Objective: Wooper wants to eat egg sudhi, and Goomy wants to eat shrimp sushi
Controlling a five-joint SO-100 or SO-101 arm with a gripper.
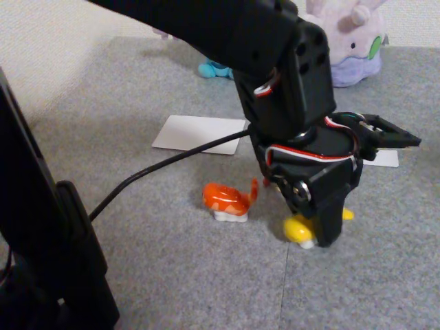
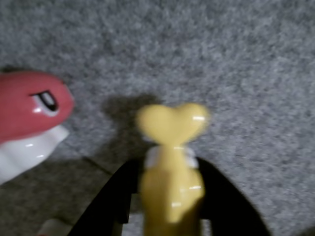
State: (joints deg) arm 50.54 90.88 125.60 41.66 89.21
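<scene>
- The gripper (image 1: pixel 317 234) is down on the grey carpet (image 1: pixel 172 275), its jaws standing either side of the egg sushi (image 1: pixel 297 228). In the wrist view the yellow piece (image 2: pixel 171 162) sits between the two black fingers (image 2: pixel 106 206) with its heart-shaped tail pointing away from the camera, so its long axis runs along the fingers, not across them.
- The jaws look closed in against the egg sushi's flanks, gripping it or very close to that (the wrist view is blurred, so firm contact is a judgement).
- The egg sushi appears to rest on the carpet or sit barely off it; the fixed view shows its white rice base at floor level.
- The shrimp sushi (image 1: pixel 227 200) lies just to the left in the fixed view, clear of the gripper, tail upturned.
- A pinkish-red piece (image 2: pixel 27 105) with a white base lies to the left in the wrist view, near but not touching.
- Wooper (image 1: pixel 214 69) is mostly hidden behind the arm, at the back; Goomy (image 1: pixel 352 41) sits to its right in the fixed view. Both are well beyond the gripper, so the carry goes up and away from the camera.
- The sushi are hard, glossy and likely slippery; the plushes are soft; the carpet has a short nap.
- White cards (image 1: pixel 199 133) lie flat between sushi and plushes.
</scene>
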